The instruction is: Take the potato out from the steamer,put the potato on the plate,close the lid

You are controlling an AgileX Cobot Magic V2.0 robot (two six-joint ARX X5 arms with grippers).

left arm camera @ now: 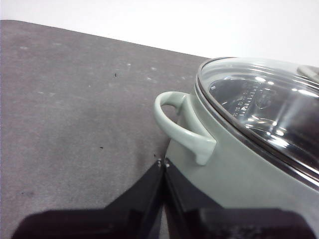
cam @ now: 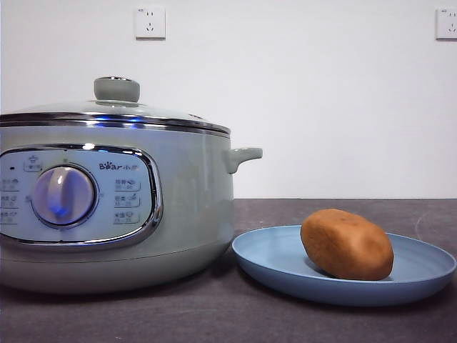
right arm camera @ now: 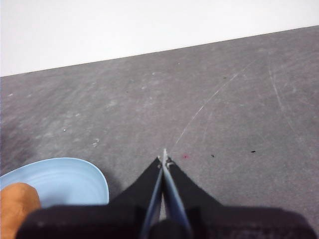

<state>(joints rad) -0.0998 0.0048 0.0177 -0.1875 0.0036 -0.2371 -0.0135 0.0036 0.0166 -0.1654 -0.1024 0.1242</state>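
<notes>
The pale-green steamer (cam: 107, 207) stands at the left of the front view with its glass lid (cam: 114, 111) on it, knob up. The orange-brown potato (cam: 346, 244) lies on the light-blue plate (cam: 278, 261) to the right of the steamer. My left gripper (left arm camera: 163, 163) is shut and empty, beside the steamer's side handle (left arm camera: 182, 127); the lid (left arm camera: 264, 107) shows there too. My right gripper (right arm camera: 163, 158) is shut and empty over bare table, beside the plate (right arm camera: 60, 179) and the potato (right arm camera: 17, 201). Neither gripper shows in the front view.
The dark grey table (cam: 214, 314) runs back to a white wall with two sockets (cam: 150, 21). Bare tabletop lies beyond both grippers in the wrist views.
</notes>
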